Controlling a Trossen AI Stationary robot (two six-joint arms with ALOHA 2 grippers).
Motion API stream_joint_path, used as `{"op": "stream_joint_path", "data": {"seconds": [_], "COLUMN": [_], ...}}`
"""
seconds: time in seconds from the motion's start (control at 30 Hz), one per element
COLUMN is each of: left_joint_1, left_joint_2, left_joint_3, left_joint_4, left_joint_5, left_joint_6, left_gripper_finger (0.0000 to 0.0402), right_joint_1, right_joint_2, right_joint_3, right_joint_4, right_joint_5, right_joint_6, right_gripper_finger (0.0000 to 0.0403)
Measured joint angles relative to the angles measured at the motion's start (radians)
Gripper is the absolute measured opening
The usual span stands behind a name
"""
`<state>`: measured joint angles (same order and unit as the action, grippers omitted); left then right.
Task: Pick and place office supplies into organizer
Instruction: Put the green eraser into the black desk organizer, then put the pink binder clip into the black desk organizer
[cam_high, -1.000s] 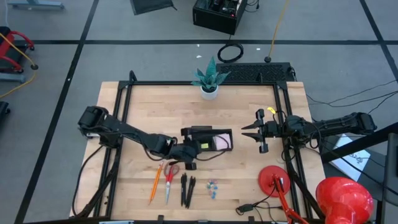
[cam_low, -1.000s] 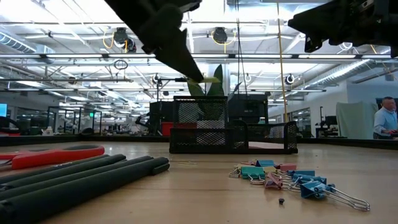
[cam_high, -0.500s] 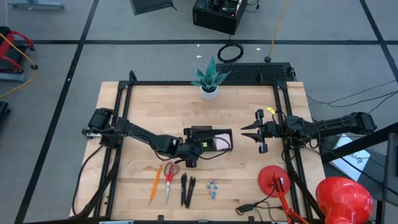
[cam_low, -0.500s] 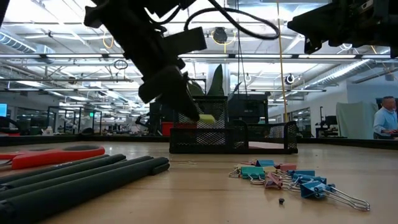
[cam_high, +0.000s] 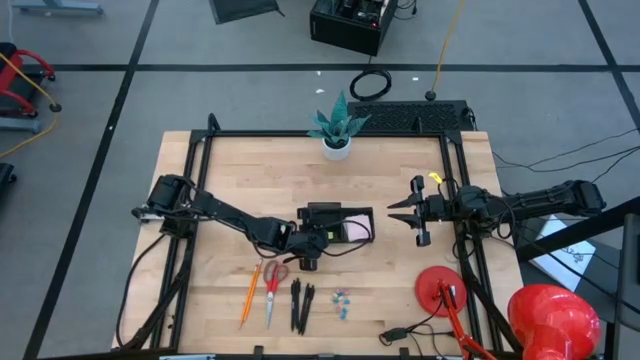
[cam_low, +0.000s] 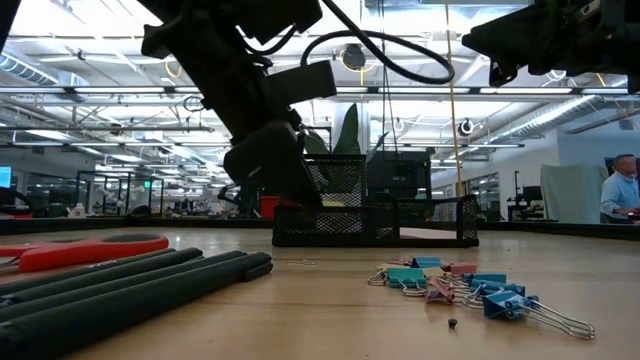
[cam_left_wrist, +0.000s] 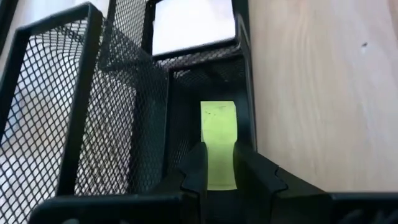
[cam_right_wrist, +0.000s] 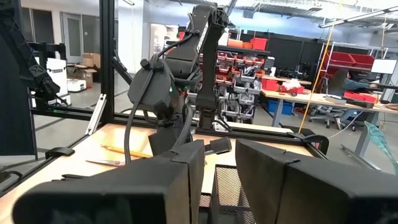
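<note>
Yellow-green piece (cam_left_wrist: 218, 144), small and flat, sits pinched between the two fingers of your left hand (cam_left_wrist: 219, 180), which is nosed down into a narrow mesh compartment of the black organizer (cam_high: 352, 212).

Risk 1: the mesh walls close in tight on both sides of the fingers. If you spread them wide to let go, a finger likely catches the wire wall and drags the light organizer across the table (cam_high: 400, 170).

Risk 2: the piece looks light and flat. It may cling to one finger pad and ride back up on withdrawal. Judge release before lifting.

Risk 3: lifting out at a slant could hook the compartment rim and tip the organizer. Straight up along the entry line looks safest.

Near row, by the front edge: orange pencil (cam_high: 248, 293), red-handled scissors (cam_high: 272, 290), black pens (cam_high: 300, 303), blue clips (cam_high: 343, 302). All lie apart from the organizer, with bare wood between; you have room there for the next pick, though the pens lie close together, leaving little gap for a finger.

Pink pad (cam_high: 352, 229) lies beside the left hand, inside the organizer's outline.

Farther right, your right hand (cam_high: 421, 213) hangs above the table, well apart, fingers slightly parted and empty. Plant pot (cam_high: 336, 147) stands at the far edge, clear of both arms.
</note>
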<state>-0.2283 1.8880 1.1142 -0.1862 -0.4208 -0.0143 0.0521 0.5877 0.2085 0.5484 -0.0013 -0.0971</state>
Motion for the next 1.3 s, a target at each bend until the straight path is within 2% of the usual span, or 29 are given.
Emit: {"op": "stream_joint_path", "data": {"seconds": [0.3, 0.6, 0.77, 0.97, 1.13, 1.3], "left_joint_1": [0.001, 0.006, 0.006, -0.014, -0.078, -0.192], "left_joint_2": [0.000, -0.001, -0.006, -0.043, -0.138, -0.278], "left_joint_3": [0.000, 0.000, 0.003, 0.058, 0.098, 0.091], "left_joint_4": [0.003, 0.006, 0.004, -0.006, 0.008, -0.009], "left_joint_5": [0.017, 0.001, -0.002, -0.022, -0.025, -0.058], "left_joint_6": [-0.009, -0.008, 0.016, 0.103, 0.195, 0.253], "left_gripper_finger": [0.0076, 0.0161, 0.0182, 0.0184, 0.0183, 0.0145], "right_joint_1": [0.000, 0.000, 0.000, 0.000, 0.000, 0.000], "right_joint_2": [0.000, 0.000, 0.000, 0.000, 0.000, 0.001], "right_joint_3": [0.000, 0.000, 0.000, 0.000, 0.000, 0.000], "right_joint_4": [0.000, 0.000, 0.000, 0.000, 0.000, -0.001], "right_joint_5": [0.000, 0.000, 0.000, 0.000, 0.000, -0.001], "right_joint_6": [0.001, 0.007, 0.007, 0.006, 0.004, -0.002], "right_gripper_finger": [0.0084, 0.0084, 0.0084, 0.0084, 0.0084, 0.0084]}}
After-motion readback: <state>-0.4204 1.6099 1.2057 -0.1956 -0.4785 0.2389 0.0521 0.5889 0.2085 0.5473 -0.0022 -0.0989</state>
